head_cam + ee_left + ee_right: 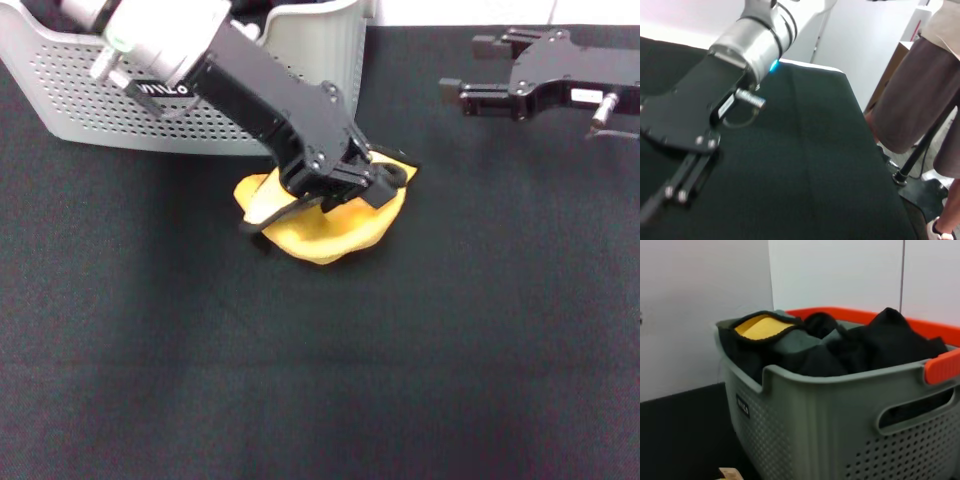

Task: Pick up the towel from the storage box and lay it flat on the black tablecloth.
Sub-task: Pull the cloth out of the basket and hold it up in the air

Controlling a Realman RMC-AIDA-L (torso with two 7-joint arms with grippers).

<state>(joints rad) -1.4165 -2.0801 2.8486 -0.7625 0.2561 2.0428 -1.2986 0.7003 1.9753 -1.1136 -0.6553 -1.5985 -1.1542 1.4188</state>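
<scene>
The towel (330, 232) lies bunched in a yellow-orange heap on the black tablecloth (320, 380), just in front of the storage box (200, 125). Its black edging loops out at both sides. My left gripper (372, 188) reaches down from the upper left and is shut on the top of the heap, hiding its middle. My right gripper (470, 68) is open and empty above the cloth at the far right. The storage box also shows in the right wrist view (815, 415), holding dark garments (865, 347) and a fold of yellow cloth (760, 326).
The box has an orange handle (942, 365) and a grey rim. In the left wrist view the right arm's black hand body (680, 120) hangs over the tablecloth (815, 165). A person (925, 85) and a stand base (904, 176) are beyond the table's edge.
</scene>
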